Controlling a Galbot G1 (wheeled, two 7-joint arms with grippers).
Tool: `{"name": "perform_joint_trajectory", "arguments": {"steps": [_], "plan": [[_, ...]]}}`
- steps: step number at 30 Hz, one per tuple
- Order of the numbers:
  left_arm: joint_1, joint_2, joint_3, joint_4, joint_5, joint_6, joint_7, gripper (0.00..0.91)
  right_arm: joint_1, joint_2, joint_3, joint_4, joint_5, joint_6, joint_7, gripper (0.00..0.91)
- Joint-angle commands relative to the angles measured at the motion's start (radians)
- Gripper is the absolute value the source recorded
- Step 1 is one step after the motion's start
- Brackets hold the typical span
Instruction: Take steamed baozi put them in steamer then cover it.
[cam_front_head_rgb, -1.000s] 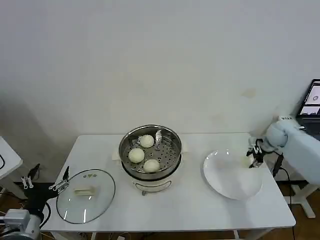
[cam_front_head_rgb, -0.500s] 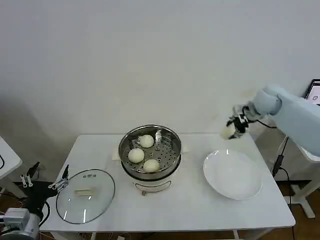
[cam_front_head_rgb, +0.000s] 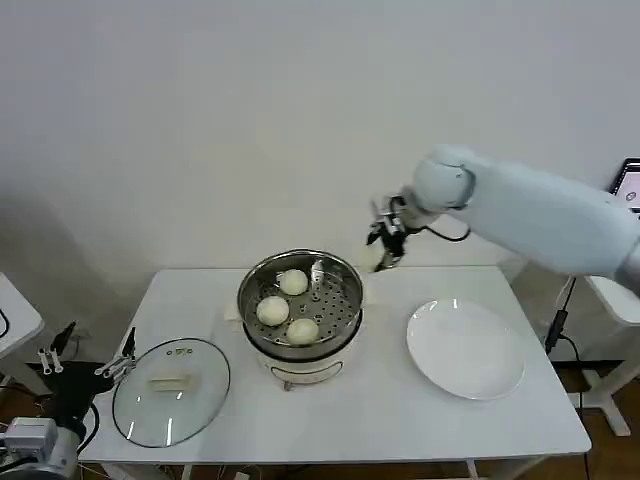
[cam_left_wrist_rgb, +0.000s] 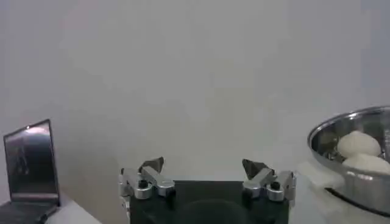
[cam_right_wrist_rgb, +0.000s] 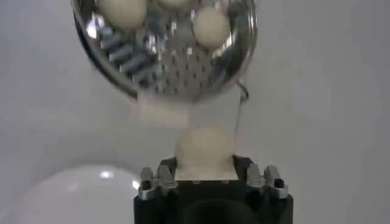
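Head view: right hand (cam_front_head_rgb: 383, 252) clamps the fourth baozi (cam_front_head_rgb: 373, 258) above the steamer (cam_front_head_rgb: 300, 305) rim's right edge.

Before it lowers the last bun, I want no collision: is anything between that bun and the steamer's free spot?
Nothing visible. The right gripper holds the baozi just beyond the steamer rim; the cover lies aside.

Polished stainless steel gleams on the steamer (cam_front_head_rgb: 300, 297), its perforated tray mirror-bright above a glossy white plastic base. The steamed baozi (cam_front_head_rgb: 290, 308) look smooth, matt and doughy. The cover (cam_front_head_rgb: 171, 390) is clear glass with a metal rim. A glossy white plate (cam_front_head_rgb: 465, 347) sits on the matt white worktop (cam_front_head_rgb: 400, 420).
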Motion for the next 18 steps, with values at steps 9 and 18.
{"name": "perform_joint_trajectory", "arguments": {"steps": [9,18], "plan": [[0.002,0.004,-0.014,0.01,0.002,-0.009,0.0,0.907,-0.071,0.185,-0.085,-0.067,0.167,-0.131,0.096,0.645],[0.0,0.012,-0.022,0.021,-0.001,-0.014,0.001,0.907,-0.159,0.199,-0.047,-0.147,0.074,-0.113,0.082,0.645]]}}
